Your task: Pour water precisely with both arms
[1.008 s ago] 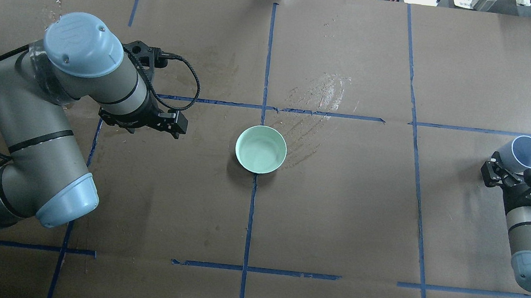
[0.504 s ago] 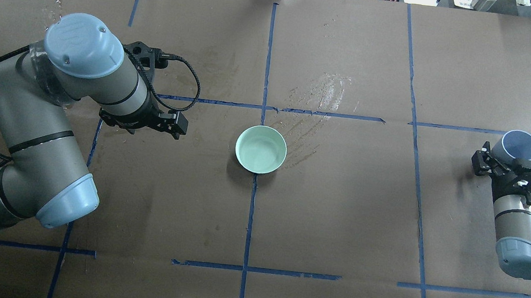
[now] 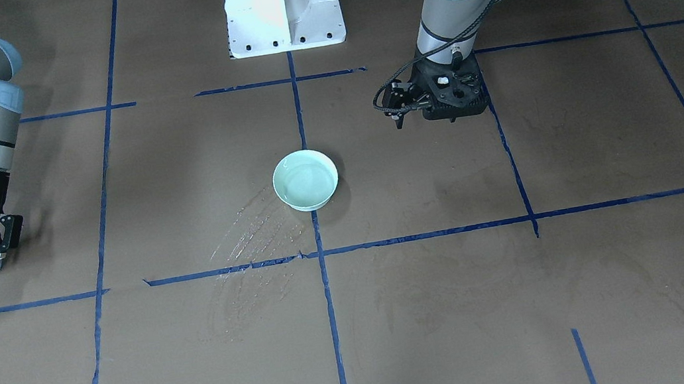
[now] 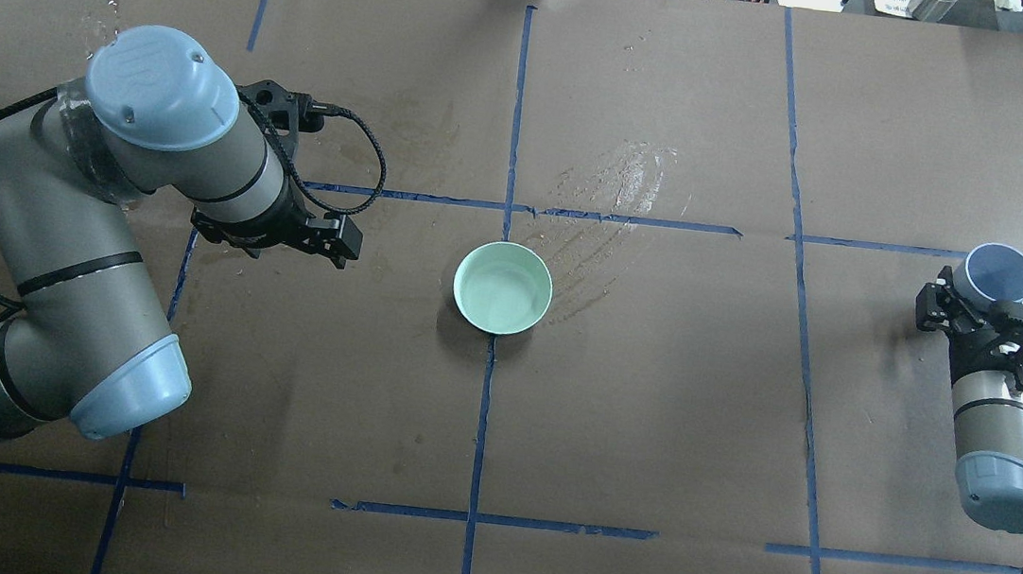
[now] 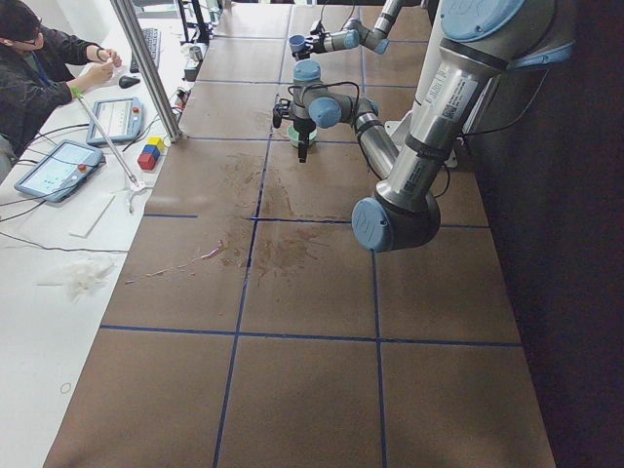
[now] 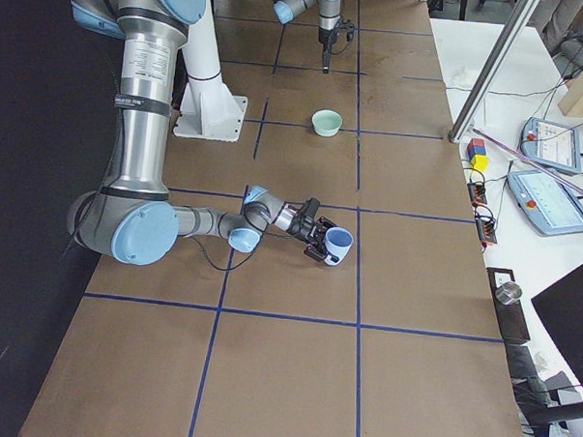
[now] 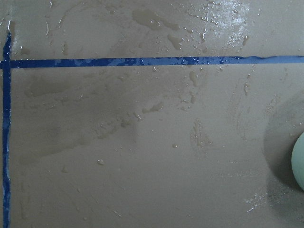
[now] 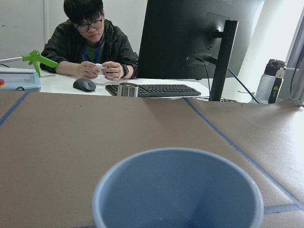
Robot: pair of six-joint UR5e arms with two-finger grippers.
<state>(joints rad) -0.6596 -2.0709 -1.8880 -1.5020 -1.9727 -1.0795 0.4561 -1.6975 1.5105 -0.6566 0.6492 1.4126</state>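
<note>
Plainly, none of the pouring into the bowl looked done yet. The mint-green round bowl [image 4: 503,287] stood at the middle of the brown paper-covered tabletop [image 4: 650,416], where the blue tape lines cross, and inside it lay no water that I could see. A wet smear [image 4: 617,184] glistened on the paper just beyond the bowl, so I judged some earlier pouring had not been altogether tidy.

The right claw [image 4: 995,302] was clenched around a pale blue plastic cup [image 4: 1001,272], held out near the tabletop's far right edge, well apart from the bowl. The left claw [image 3: 444,100] hung pointing down, well above the paper on the bowl's other side, near it but not touching. By my reckoning, whatever that arm was meant to contribute had yet to happen, or had no vessel for it.

Much stayed hidden. The left claw's own camera showed only damp paper and a sliver of the bowl, yet the claw was released, not clenched. The cup's bottom was cut off in the wrist view, so whether any water remained in it I could not say.
</note>
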